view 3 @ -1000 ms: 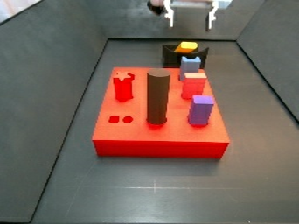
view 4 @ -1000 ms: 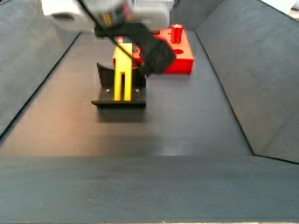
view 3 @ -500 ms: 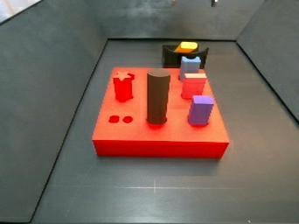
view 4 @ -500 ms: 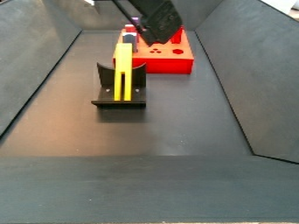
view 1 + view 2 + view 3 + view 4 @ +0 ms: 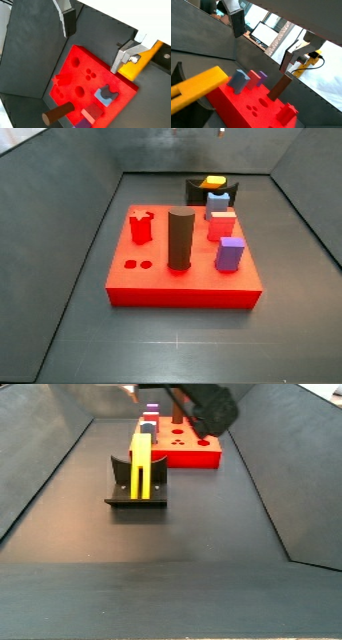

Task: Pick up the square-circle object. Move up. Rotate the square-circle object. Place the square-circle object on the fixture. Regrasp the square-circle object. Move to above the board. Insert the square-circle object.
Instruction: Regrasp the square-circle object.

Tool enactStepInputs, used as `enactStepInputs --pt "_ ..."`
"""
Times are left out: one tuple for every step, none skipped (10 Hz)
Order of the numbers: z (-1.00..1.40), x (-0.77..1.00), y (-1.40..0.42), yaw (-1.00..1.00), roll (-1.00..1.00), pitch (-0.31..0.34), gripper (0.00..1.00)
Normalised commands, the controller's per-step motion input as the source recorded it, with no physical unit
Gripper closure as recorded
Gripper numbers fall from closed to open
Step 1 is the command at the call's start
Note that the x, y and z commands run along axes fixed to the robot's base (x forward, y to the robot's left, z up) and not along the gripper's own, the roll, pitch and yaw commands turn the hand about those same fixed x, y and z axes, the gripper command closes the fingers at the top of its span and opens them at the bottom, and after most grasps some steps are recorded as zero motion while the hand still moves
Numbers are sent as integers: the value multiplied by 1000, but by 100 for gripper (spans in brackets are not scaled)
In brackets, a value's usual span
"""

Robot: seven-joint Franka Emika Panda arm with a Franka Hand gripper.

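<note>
Item, nearest the jaws: nothing between the two silver fingers (image 5: 65,20); the gripper (image 5: 97,37) hangs high with jaws apart and empty. Below and to one side: the square-circle object (image 5: 139,462), yellow, upright against the fixture (image 5: 136,496). Beyond: the board (image 5: 182,258), red, with its dark cylinder (image 5: 179,239). Step judged in hand: regrasp. Next move calls for descending onto the object and closing.
</note>
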Motion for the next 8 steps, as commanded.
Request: enactStepInputs --pt "17 -1000 1 -20 77 -88 0" --pt "14 -875 -3 -9 85 -97 0" --pt "12 -687 -6 5 96 -106 0" --pt "14 -595 -4 14 98 -107 0" --pt "-1000 -308 -472 -1000 872 -50 0" --pt "-1000 -137 -489 -1000 873 -63 0" --pt "-1000 -24 -469 -1000 866 -89 0" --pt "-804 -14 -272 -1000 853 -114 0"
